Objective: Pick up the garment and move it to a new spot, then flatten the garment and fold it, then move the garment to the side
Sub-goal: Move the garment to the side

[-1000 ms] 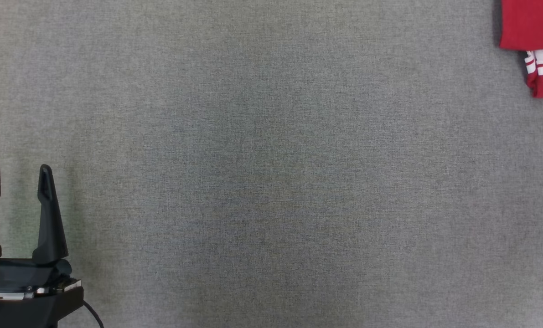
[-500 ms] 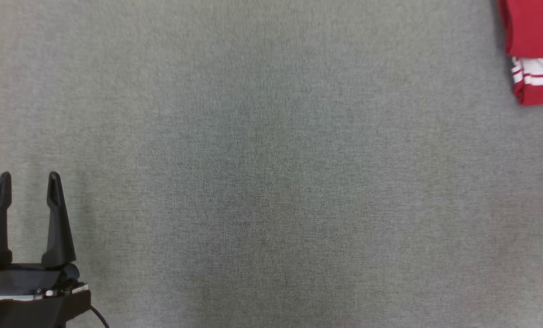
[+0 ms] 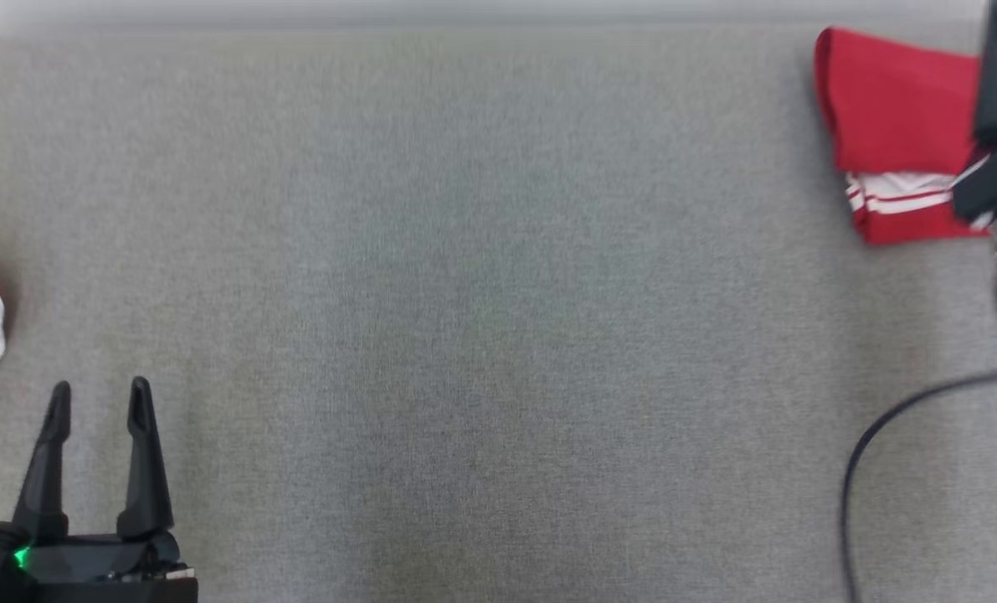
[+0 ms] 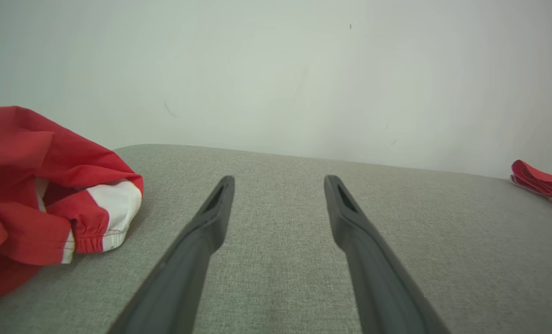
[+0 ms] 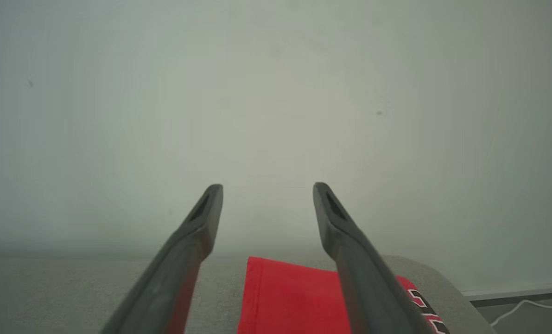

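A gray, woven fabric surface (image 3: 498, 293) spreads across the head view, with a pale wall (image 4: 276, 69) behind its far edge. The folded red garment (image 3: 900, 126) lies flat at the far right of the surface, close to that edge. It forms a neat rectangle whose folded left edge runs from near to far. A white striped band (image 3: 900, 197) runs from left to right along its near side. Its right part is cut off by the frame and partly hidden, so its long axis cannot be told. The right end effector (image 5: 266, 187) hangs above this garment with its two dark fingers spread wide and nothing between them. In the right wrist view, the red cloth lies below the fingers, with black and white lettering (image 5: 424, 311) towards its right side. The left end effector (image 3: 100, 389) is at the near left, well apart from the folded garment, fingers pointing away from the robot, also spread wide and empty. A crumpled red and white garment (image 4: 34, 195) sits just to its left. A dark cable (image 3: 875, 435) curves over the near right of the surface.
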You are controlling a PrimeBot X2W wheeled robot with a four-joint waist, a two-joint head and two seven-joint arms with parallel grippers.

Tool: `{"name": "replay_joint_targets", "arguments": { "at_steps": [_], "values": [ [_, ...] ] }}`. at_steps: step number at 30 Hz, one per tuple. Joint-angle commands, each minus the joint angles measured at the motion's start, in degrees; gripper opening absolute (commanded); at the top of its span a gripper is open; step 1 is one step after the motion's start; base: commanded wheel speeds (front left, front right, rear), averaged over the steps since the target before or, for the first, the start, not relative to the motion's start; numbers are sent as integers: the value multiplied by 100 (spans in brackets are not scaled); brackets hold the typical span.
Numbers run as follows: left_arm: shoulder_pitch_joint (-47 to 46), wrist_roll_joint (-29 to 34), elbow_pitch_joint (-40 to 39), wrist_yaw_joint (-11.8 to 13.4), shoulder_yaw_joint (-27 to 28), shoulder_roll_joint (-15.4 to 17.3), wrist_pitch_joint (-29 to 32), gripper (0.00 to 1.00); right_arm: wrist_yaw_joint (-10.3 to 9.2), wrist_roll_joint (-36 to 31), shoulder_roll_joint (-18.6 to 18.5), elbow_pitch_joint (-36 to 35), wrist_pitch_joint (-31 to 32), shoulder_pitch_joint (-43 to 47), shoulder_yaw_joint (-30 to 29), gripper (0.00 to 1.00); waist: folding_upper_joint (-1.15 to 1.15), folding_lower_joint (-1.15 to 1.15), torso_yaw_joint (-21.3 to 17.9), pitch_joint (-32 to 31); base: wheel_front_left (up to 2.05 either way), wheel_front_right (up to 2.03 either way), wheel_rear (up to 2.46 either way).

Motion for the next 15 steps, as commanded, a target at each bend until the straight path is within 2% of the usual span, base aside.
{"name": "replay_joint_targets", "arguments": {
  "at_steps": [1,11,15],
  "values": [
    [124,6,49,6,-9,-8,-21,100,3,-117,164,-254,-28,331,-66,100,0,1,-80,-405,0,0,0],
    [468,34,431,124,-154,-66,-21,100,3,-525,994,-1598,-29,2409,-205,100,0,1,-97,-1250,0,0,0],
    [499,13,529,154,-211,-66,-21,100,3,-686,1317,-2040,-29,3129,-489,100,0,1,-35,-1438,0,0,0]
  ]
}}
